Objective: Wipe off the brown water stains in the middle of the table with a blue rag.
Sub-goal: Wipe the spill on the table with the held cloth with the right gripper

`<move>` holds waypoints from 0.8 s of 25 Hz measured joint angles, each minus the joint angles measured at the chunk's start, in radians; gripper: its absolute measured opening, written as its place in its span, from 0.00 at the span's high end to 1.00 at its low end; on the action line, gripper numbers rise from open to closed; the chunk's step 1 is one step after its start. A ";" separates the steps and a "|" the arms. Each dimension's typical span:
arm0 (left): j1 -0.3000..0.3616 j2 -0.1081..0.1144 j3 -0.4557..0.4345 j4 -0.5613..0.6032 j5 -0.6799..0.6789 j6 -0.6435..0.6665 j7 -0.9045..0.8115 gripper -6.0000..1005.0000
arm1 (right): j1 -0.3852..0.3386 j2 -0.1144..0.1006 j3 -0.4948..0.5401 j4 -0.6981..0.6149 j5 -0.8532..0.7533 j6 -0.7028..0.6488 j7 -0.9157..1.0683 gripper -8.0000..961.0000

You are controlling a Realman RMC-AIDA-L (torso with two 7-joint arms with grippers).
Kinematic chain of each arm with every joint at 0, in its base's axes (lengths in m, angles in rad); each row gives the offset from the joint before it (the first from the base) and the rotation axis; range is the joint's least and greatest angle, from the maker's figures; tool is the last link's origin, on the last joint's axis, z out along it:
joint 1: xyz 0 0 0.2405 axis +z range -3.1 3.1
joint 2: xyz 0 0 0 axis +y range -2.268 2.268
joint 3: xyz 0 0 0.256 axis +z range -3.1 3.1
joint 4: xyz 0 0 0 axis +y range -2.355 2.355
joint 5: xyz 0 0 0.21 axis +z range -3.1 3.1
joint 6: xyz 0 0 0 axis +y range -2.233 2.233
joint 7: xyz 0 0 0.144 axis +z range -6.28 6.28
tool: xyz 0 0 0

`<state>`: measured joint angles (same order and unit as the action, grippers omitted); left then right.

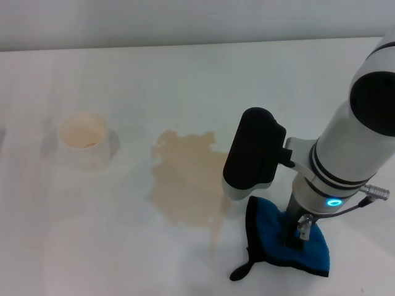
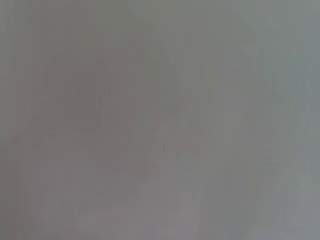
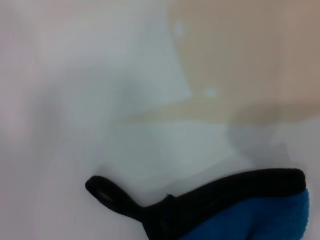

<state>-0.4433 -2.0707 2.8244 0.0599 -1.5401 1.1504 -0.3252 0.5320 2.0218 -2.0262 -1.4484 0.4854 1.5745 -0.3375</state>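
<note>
The brown water stains [image 1: 188, 179] form one pale tan blotch in the middle of the white table [image 1: 185, 80], with a thin drip tail running toward the front. Just to its right lies the blue rag [image 1: 271, 225], bunched up, its black loop trailing at the front. My right gripper [image 1: 295, 237] comes straight down into the rag's middle and is closing on it. The right wrist view shows the rag's black edge and blue pile [image 3: 260, 215], its loop [image 3: 107, 192] and the stains [image 3: 250, 55] beyond. The left gripper is out of view; the left wrist view shows only blank grey.
A white paper cup [image 1: 86, 139] with beige contents stands left of the stains. My right arm's black wrist housing [image 1: 253, 151] hangs over the stains' right edge. The table's far edge runs along the top of the head view.
</note>
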 joint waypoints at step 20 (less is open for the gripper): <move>0.001 -0.001 0.002 -0.002 0.000 0.005 0.000 0.11 | 0.077 0.002 0.020 0.165 0.216 -0.183 -0.225 0.83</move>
<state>-0.4420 -2.0720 2.8268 0.0582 -1.5401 1.1555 -0.3252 0.6086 2.0241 -2.0064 -1.2829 0.7016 1.3918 -0.5629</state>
